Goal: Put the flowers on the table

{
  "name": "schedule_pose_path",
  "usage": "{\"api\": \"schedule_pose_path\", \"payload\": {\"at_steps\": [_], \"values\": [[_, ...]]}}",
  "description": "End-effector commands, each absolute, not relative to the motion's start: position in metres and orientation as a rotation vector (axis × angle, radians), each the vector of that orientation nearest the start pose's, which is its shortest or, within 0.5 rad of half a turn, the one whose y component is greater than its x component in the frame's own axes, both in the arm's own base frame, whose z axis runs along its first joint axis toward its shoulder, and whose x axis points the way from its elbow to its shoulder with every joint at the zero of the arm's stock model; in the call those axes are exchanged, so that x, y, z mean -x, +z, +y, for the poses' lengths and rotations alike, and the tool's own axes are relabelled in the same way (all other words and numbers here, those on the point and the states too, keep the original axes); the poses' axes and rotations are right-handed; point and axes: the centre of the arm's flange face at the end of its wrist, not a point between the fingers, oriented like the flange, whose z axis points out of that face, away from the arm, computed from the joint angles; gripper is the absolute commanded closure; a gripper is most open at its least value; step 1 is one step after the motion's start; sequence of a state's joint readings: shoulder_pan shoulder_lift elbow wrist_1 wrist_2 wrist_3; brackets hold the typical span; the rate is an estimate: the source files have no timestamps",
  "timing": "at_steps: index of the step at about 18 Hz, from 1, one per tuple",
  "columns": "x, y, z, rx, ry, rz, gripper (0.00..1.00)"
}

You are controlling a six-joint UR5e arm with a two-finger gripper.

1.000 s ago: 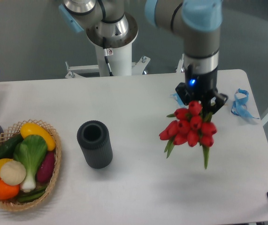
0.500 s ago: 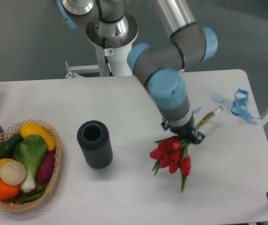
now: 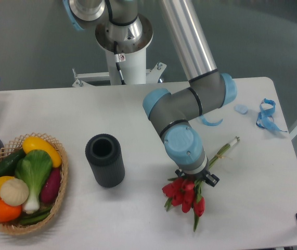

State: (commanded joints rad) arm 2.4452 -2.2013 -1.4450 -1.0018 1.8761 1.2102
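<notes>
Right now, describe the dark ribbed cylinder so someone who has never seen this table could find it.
On the white table, look left of centre, between the wicker basket of vegetables and the red flowers under the arm. The dark cylinder stands upright there, alone, ribbed, with an open top.

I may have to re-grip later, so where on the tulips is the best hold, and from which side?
Probably the tied stems, not the red heads. The bunch lies slanted, heads toward the table's front edge, stems pointing back-right. Come from above, fingers across the stems. The hand now sits just behind the heads.
</notes>
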Motion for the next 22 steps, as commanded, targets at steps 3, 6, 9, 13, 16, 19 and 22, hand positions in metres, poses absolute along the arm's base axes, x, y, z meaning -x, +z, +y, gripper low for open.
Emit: {"api": "schedule_pose_path", "payload": {"at_steps": [3, 6, 9, 13, 16, 19, 22], "values": [[0.468, 0.255, 0.533, 3.258, 0.460, 0.526, 0.00], [0.469, 0.315, 0.530, 3.173, 0.612, 0.483, 0.00], [0.487, 0.384, 0.507, 3.112, 0.731, 0.385, 0.00], [0.518, 0.449, 0.436, 3.080, 0.611, 0.340, 0.00], [0.536, 0.483, 0.392, 3.021, 0.544, 0.488, 0.00], [0.541, 0.500, 0.349, 3.039, 0.440, 0.620, 0.00], [0.559, 0.517, 0.282, 3.013, 0.380, 0.728, 0.00]]}}
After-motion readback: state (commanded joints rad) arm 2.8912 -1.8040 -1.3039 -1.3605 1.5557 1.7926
